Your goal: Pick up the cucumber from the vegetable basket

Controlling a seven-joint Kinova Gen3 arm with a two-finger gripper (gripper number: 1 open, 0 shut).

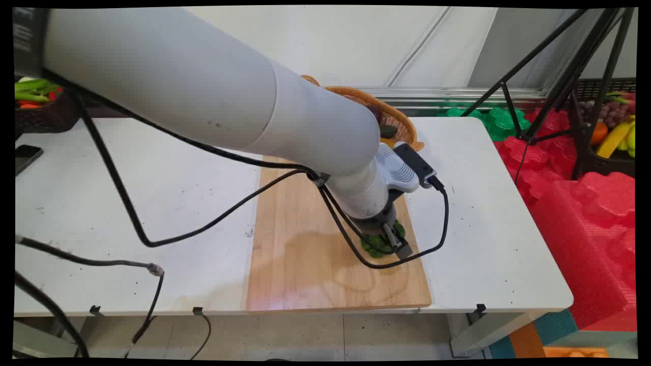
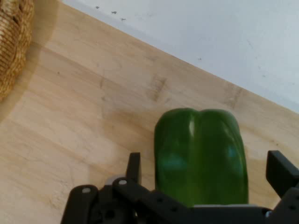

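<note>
Two views: main view first, hand view after.
Main view, board: a wooden cutting board (image 1: 305, 254) lies on the white table (image 1: 127, 203), reaching the table's near edge.
Main view, pepper: a green bell pepper (image 1: 379, 246) sits on the board's right part, toward its right edge, mostly hidden under the arm's wrist.
Main view, gripper: the black gripper (image 1: 392, 243) is down over the pepper, one finger showing on the pepper's right side.
Main view, basket: a wicker basket (image 1: 394, 119) stands on the board's far end, with produce inside that I cannot name.
Main view, phone: a dark phone (image 1: 25, 156) lies well left of the board, at the table's left edge.
Hand view, pepper: the pepper (image 2: 201, 156) rests on the board (image 2: 93, 130), lying between the two fingers.
Hand view, gripper: the gripper (image 2: 208, 179) stands wide apart, a finger on either side of the pepper with visible gaps, gripping nothing.
Hand view, basket: the basket's woven rim (image 2: 14, 42) shows at the upper left, resting on the board there.
</note>
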